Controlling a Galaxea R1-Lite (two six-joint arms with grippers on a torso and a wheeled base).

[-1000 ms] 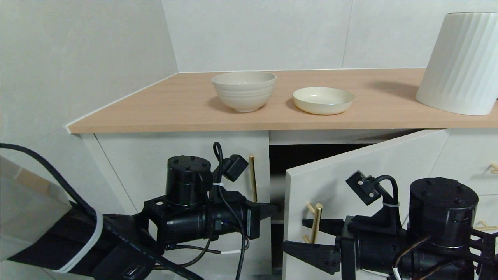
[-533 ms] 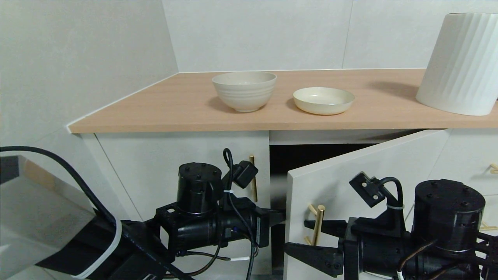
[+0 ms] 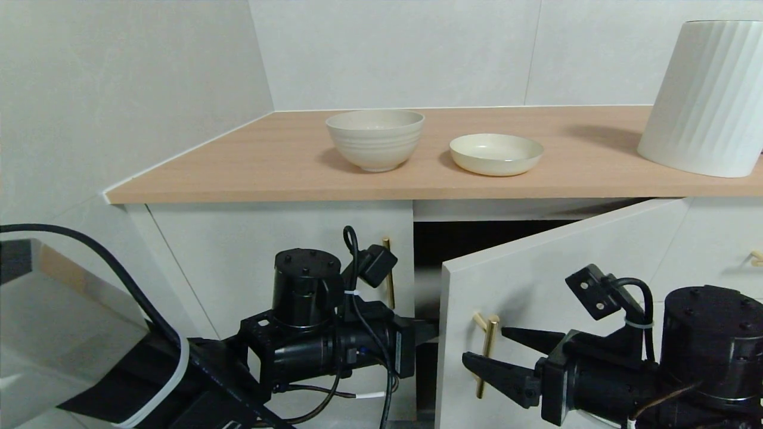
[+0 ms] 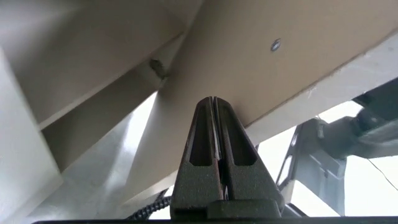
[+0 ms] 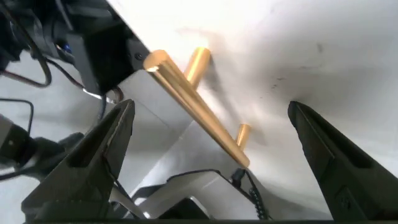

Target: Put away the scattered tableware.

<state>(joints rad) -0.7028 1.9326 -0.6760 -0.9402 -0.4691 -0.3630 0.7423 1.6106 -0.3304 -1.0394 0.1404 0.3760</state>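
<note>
Bowl [image 3: 375, 138] and plate [image 3: 496, 153] sit on counter [image 3: 268, 164]; right gripper [image 3: 486, 345] gapes empty at door handle [image 5: 196, 109], left gripper [image 4: 212, 102] closed empty.

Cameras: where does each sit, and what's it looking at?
Head view: robot's head, facing forward and down at bowl, plate, cabinet door; both arms show.
Left wrist view: left wrist, looking along shut left gripper at cabinet panels.
Right wrist view: right wrist, facing gold handle inside open right gripper.
Shared: head and right wrist views show the handle.

Beige ribbed bowl [image 3: 375, 140], cream plate [image 3: 496, 154], tan wood ctr [image 3: 250, 173], gold handle [image 3: 489, 345], wht door [image 3: 536, 268]
</note>
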